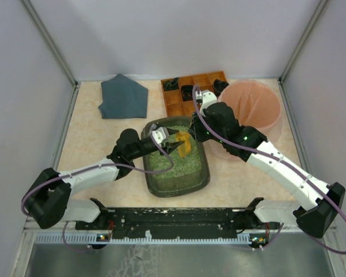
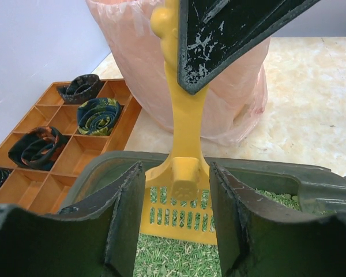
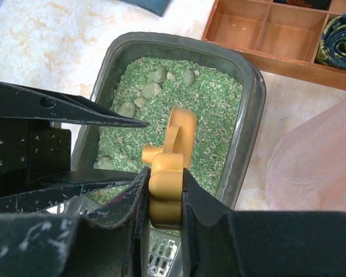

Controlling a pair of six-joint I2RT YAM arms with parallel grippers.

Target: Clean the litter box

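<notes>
The litter box is a dark grey-green tray of green granules in mid table, its rim also showing in the wrist views. A yellow slotted scoop is held upright in the air over it, blade down above the litter. My right gripper is shut on the top of the scoop's handle. My left gripper is held level, high over the litter, with its jaws either side of the scoop's neck, a narrow gap showing on each side. Several grey-green clumps lie at the box's far end.
An orange-brown wooden compartment tray holding rolled ties stands behind the box. A round pink bag-lined bin stands at the back right, close to the box. A blue-grey cloth lies at the back left.
</notes>
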